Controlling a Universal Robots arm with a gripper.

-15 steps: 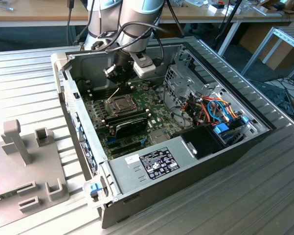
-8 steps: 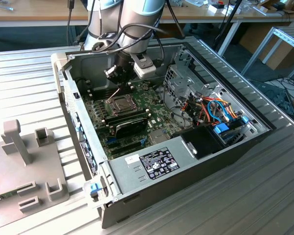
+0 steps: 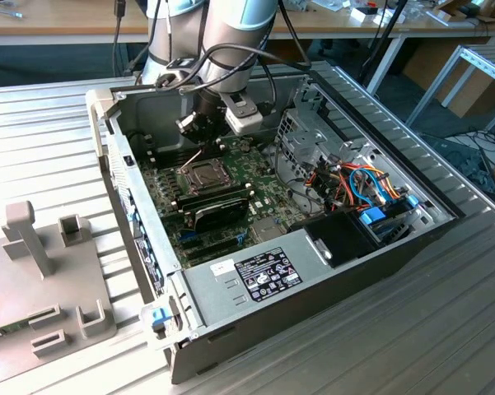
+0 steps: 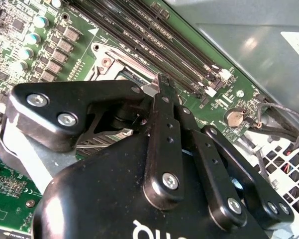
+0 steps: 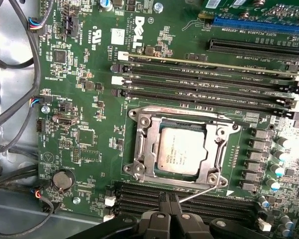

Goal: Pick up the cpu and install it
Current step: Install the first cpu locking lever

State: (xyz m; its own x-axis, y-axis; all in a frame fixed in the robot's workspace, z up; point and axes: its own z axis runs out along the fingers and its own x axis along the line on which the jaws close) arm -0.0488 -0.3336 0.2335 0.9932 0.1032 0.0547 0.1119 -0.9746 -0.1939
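The cpu, a small square chip with a pale silver top, lies flat in the socket's metal frame on the green motherboard. My gripper hangs just beside the socket, over the memory slots, with its black fingertips pressed together and nothing between them. In the second wrist view the gripper is shut above the socket's edge. In the exterior view the gripper hovers just behind the socket, inside the open computer case. A thin metal lever slants out from the socket's corner.
Long black memory slots run on both sides of the socket. A memory module stands upright in a slot in front of the socket. A drive cage and coloured cables crowd the exterior view's right. A grey fixture stands outside the case.
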